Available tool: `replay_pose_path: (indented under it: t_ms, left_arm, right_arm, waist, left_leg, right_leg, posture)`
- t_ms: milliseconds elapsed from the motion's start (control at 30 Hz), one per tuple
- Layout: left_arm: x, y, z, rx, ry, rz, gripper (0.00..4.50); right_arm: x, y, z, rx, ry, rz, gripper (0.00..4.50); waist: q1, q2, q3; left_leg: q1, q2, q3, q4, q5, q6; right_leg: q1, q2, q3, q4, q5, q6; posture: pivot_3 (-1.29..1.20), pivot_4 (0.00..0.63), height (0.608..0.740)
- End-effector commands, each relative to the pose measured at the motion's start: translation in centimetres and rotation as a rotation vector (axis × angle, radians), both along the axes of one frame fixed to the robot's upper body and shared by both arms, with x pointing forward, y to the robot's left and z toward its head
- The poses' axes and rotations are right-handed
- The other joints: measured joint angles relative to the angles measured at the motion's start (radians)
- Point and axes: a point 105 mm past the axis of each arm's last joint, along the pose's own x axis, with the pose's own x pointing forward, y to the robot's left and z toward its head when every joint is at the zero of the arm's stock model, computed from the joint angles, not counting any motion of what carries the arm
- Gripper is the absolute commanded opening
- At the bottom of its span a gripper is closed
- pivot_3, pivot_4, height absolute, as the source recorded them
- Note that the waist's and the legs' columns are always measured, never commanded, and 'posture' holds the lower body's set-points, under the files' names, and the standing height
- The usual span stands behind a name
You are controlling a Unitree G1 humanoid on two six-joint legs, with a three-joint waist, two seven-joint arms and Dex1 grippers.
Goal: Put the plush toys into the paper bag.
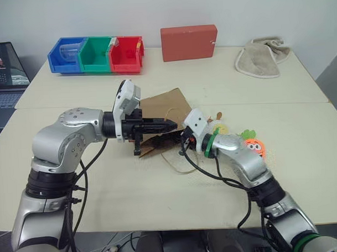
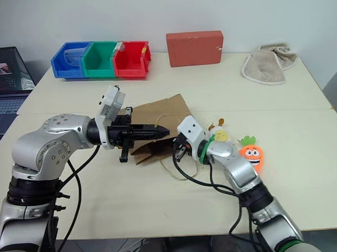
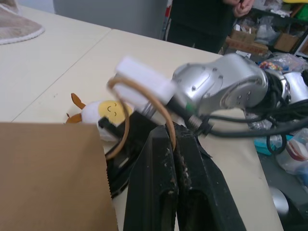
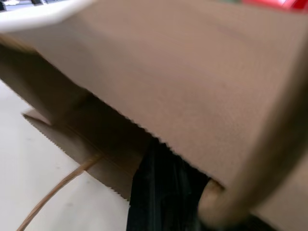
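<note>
The brown paper bag (image 1: 166, 103) lies flat mid-table with its mouth toward me. My left gripper (image 1: 172, 126) points right just above that mouth. It is shut on one tan loop handle (image 3: 144, 94), which arches up out of its closed fingers. My right gripper (image 1: 183, 143) is shut at the mouth, its black fingers (image 4: 159, 192) tucked under the bag's serrated upper edge. I cannot tell whether they pinch any paper. The other handle (image 1: 178, 165) trails on the table. The white egg toy (image 1: 219, 127) lies just behind my right wrist, and the orange carrot toy (image 1: 255, 145) is to its right.
At the back stand a red box (image 1: 189, 42) and blue, green and red bins (image 1: 97, 54). A beige towel (image 1: 263, 59) lies at the back right and a laptop (image 1: 3, 73) at the far left. A person (image 3: 207, 19) stands beyond the table.
</note>
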Motion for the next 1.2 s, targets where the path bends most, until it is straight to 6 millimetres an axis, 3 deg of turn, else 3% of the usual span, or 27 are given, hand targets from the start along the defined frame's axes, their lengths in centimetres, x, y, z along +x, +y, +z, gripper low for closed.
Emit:
replay_pose_path:
  t_ms: [33,167,300,467,600,767,900,1000,1200]
  left_arm:
    - [0.9,0.7,3.4,-0.08,-0.084,0.057,0.0]
    - [2.0,1.5,5.8,-0.15,-0.111,0.117,0.0]
    - [2.1,1.8,5.3,-0.129,-0.107,0.128,0.0]
    - [2.1,1.8,5.3,-0.151,-0.103,0.135,0.0]
    - [2.8,2.3,8.3,-0.193,-0.215,0.177,0.0]
    - [3.3,2.8,12.9,-0.282,-0.377,0.244,0.0]
    - [2.9,2.9,14.8,-0.313,-0.438,0.259,0.0]
    - [2.7,2.8,14.3,-0.304,-0.439,0.252,0.0]
    - [2.5,2.8,9.7,-0.173,-0.372,0.232,0.0]
  right_arm:
    - [1.2,0.2,0.3,0.012,-0.075,-0.088,0.05]
    - [1.8,0.2,0.4,0.033,-0.149,-0.163,0.05]
    - [2.1,-0.3,1.3,0.054,-0.223,-0.204,0.05]
    - [2.0,-0.7,0.0,0.039,-0.163,-0.206,0.05]
    - [1.9,-0.3,-2.0,0.004,-0.037,-0.216,0.05]
    - [1.8,-0.3,-2.5,-0.018,-0.006,-0.213,0.05]
    - [1.9,-0.6,-2.7,-0.026,0.0,-0.22,0.05]
    - [2.0,-0.7,-2.6,-0.028,-0.002,-0.218,0.05]
    - [2.2,-0.9,-1.8,-0.027,-0.029,-0.208,0.05]
  waist:
    - [0.0,0.0,0.0]
    - [-0.002,0.0,0.0]
    - [-0.006,0.0,0.0]
    - [-0.006,0.0,0.0]
    - [-0.006,0.0,0.0]
    - [-0.006,0.0,0.0]
    - [-0.009,0.0,0.0]
    - [-0.01,0.0,0.0]
    - [-0.015,0.0,0.0]
  left_leg:
    - [0.0,0.0,0.0,0.0,0.0,0.0]
    - [0.0,0.0,0.0,0.0,0.0,0.0]
    - [0.0,0.0,0.0,0.0,0.0,0.0]
    - [0.0,0.0,0.0,0.0,0.0,-0.001]
    - [0.0,0.0,0.0,0.0,0.002,-0.003]
    - [0.001,0.0,-0.001,0.0,0.003,-0.004]
    - [0.001,0.0,0.0,0.0,0.002,-0.004]
    - [0.001,0.0,0.0,0.0,0.003,-0.004]
    - [0.001,0.0,0.0,0.0,0.003,-0.004]
  right_leg:
    - [0.0,0.0,0.0,0.0,0.0,0.0]
    - [-0.001,0.0,0.0,0.003,0.0,0.0]
    - [-0.002,0.0,0.0,0.003,0.0,0.0]
    - [-0.002,0.0,0.0,0.005,0.0,0.0]
    - [-0.002,0.0,0.0,0.006,0.0,0.0]
    - [-0.002,0.0,0.0,0.007,0.0,0.0]
    - [-0.002,0.0,0.0,0.007,0.0,0.0]
    - [-0.002,0.0,0.0,0.007,0.0,0.0]
    - [-0.002,0.0,0.0,0.007,0.0,0.0]
  posture:
    - [0.0,0.15,0.74]
    - [0.0,0.15,0.74]
    - [0.0,0.15,0.74]
    - [0.0,0.15,0.74]
    - [0.0,0.15,0.74]
    - [0.0,0.15,0.74]
    - [0.0,0.15,0.74]
    - [0.0,0.15,0.74]
    - [0.0,0.15,0.74]
